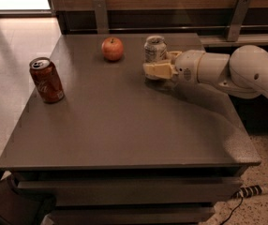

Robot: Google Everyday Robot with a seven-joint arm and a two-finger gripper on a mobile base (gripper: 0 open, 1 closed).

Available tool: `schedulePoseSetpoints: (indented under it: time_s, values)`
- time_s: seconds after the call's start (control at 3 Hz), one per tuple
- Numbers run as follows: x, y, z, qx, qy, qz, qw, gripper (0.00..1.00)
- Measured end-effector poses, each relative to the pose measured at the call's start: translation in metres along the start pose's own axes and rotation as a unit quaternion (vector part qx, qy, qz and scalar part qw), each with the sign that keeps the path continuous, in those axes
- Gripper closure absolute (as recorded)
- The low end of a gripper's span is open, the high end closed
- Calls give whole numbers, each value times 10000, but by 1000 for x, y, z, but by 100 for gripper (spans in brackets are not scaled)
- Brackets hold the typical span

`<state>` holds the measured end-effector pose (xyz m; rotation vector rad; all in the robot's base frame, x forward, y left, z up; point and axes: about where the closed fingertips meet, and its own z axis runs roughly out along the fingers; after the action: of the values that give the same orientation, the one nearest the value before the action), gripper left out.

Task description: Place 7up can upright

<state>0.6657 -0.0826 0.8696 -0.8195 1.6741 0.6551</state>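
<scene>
The gripper (158, 63) is holding the can (154, 49) by its lower half, with one pale finger lying across the front of it. The can is standing upright at the back of the table (124, 125), right of the apple (112, 48) and well apart from the cola can (46, 80). I cannot tell if its bottom is touching the table, because the finger is hiding it.

I am judging the can as light, thin-walled and smooth, so it is probably denting under a hard squeeze and slipping under a weak one. The side wall, low or at the middle, is looking like the best place to hold it. The narrow base is making it easy to tip.
</scene>
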Motion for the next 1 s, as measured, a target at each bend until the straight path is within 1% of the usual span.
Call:
schedulePoseSetpoints:
  time_s: [0.67,1.0]
  values:
    - [30,16,16,-61,-161,258,9995,100]
    - [26,16,15,-62,-161,257,9995,82]
